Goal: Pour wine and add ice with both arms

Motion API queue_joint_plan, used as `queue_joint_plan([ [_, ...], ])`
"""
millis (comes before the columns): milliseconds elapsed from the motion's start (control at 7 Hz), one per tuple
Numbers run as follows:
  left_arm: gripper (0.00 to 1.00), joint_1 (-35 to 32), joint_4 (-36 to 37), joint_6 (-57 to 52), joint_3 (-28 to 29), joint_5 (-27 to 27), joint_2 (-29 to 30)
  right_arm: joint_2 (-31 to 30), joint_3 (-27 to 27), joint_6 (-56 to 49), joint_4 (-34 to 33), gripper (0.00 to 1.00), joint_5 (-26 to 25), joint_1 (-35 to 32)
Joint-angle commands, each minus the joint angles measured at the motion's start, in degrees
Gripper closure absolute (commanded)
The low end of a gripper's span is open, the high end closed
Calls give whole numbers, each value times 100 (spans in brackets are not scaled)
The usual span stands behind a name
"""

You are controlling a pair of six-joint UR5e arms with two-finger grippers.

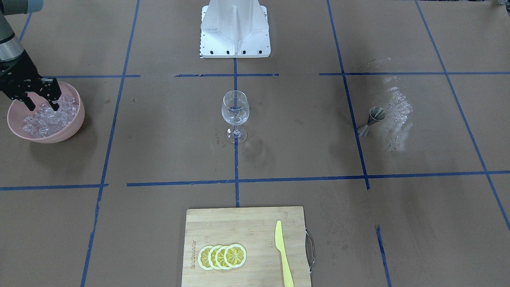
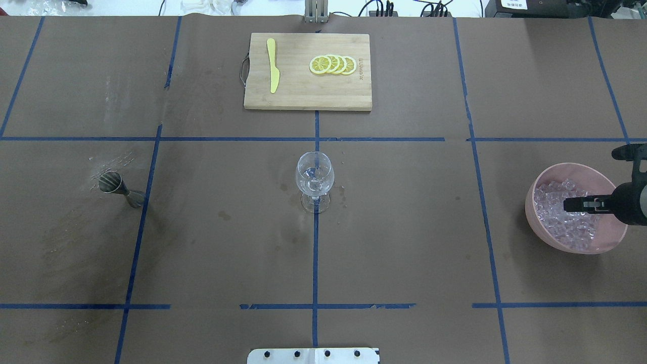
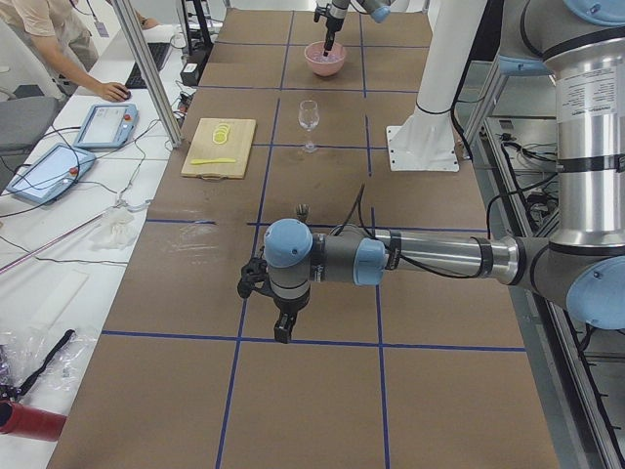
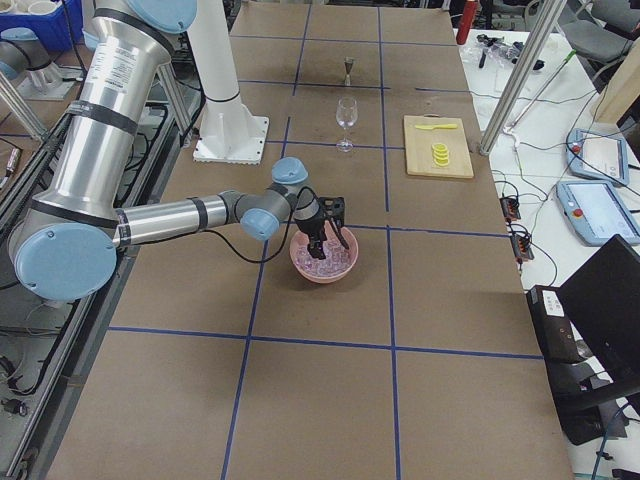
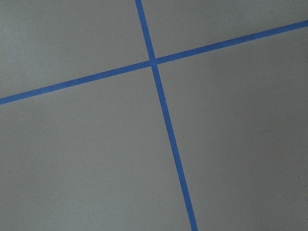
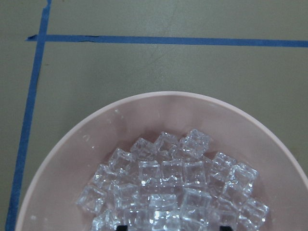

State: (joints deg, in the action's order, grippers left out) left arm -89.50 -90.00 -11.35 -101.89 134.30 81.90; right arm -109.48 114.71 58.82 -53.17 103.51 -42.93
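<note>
Pointing down, right fingers (image 1: pixel 30 103) over ice (image 1: pixel 48 119)

Right arm (image 4: pixel 170 222) stretched way out, right gripper (image 1: pixel 42 107) pointing down with jaws spread, and left arm (image 3: pixel 439 256) reaching out flat with the left gripper (image 3: pixel 282 330) hanging down, jaws too small to call.

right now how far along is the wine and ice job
Pouring looks done: the jigger stands free on the table and the wine glass holds a little something clear. In hand: the right gripper, open, reaches into the ice in the pink bowl. Left: carrying ice to the glass.
</note>
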Motion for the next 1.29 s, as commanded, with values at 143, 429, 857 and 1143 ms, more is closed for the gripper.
queue_joint_plan([
  [143, 0, 3, 0, -8, 2, 0, 10, 14, -89, -46, 8, 36, -68, 118],
  [429, 0, 3, -9, -8, 19, 0, 10, 49, -90, -55, 0, 79, -59, 127],
  [857, 0, 3, 0, -8, 11, 0, 10, 172, -28, -406, -9, 100, 19, 109],
  [1143, 0, -6, 0, -8, 2, 0, 19, 234, 234, -415, -131, 100, 203, -39],
])
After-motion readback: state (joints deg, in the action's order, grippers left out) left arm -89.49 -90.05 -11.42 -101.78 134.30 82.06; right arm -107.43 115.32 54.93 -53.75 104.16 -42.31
